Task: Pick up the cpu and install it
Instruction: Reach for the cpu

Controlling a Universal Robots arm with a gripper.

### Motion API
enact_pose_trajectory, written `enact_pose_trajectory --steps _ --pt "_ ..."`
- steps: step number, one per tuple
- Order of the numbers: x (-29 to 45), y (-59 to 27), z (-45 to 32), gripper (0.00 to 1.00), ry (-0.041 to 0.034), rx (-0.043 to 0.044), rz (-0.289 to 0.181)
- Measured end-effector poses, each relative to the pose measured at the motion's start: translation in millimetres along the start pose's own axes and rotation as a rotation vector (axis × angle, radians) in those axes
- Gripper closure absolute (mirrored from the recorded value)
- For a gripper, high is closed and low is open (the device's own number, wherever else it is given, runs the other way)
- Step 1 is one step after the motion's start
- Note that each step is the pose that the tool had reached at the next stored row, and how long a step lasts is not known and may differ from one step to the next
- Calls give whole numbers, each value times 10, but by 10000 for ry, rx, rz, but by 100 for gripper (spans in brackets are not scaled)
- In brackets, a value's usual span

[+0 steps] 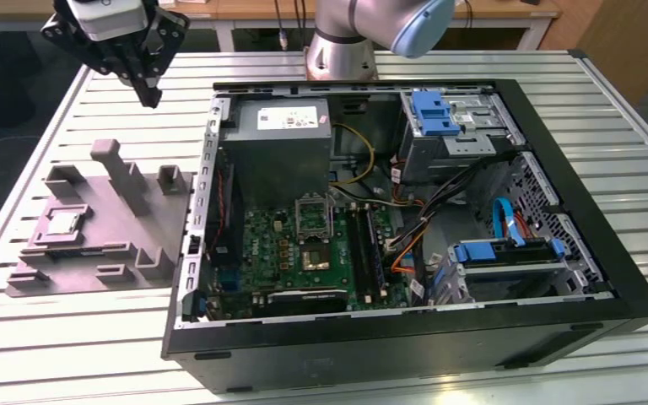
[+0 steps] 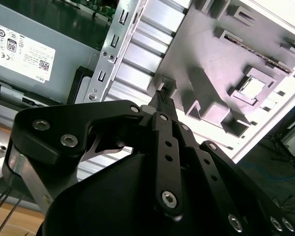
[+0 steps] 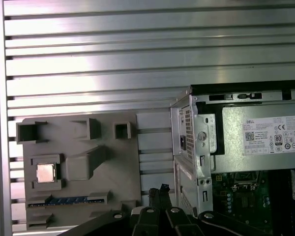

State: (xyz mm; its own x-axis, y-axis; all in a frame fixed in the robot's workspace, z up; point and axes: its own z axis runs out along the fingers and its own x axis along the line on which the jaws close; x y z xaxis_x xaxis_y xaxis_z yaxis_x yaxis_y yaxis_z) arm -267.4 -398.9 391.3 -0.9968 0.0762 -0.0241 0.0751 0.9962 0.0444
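Silvery cpu (image 1: 63,222) lies in grey fixture (image 1: 105,215) pocket on tabletop (image 1: 77,337), approx 7 o'clock from end effector (image 1: 151,98) in exterior view. End effector clenched, empty, well apart; its upper part cut off.

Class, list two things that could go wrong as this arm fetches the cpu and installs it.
The cpu sits in a recess of the grey holder among upright posts; the fingers could clip those.
The green circuit board lies deep inside the case, beside loose cables; the gripper could snag them.
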Motion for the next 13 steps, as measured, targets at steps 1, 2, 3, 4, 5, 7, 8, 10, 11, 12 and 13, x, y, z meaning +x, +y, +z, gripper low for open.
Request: enact_pose_trajectory --steps 1,2,3,4,5,7,8,10,11,12,13 --pt "9 -1 0 89 0 0 0" --pt "16 -1 0 89 0 0 0" --pt "23 -2 0 89 0 0 0" --pt "26 -2 1 89 0 0 0" --pt "30 -2 1 89 0 0 -1" --pt "35 -3 1 89 0 0 0" --pt "38 -3 1 89 0 0 0" --pt "43 -3 2 89 0 0 0" --pt "44 -4 2 89 0 0 0" --pt "47 -4 2 89 0 0 0" --pt "48 -4 3 89 0 1 0"
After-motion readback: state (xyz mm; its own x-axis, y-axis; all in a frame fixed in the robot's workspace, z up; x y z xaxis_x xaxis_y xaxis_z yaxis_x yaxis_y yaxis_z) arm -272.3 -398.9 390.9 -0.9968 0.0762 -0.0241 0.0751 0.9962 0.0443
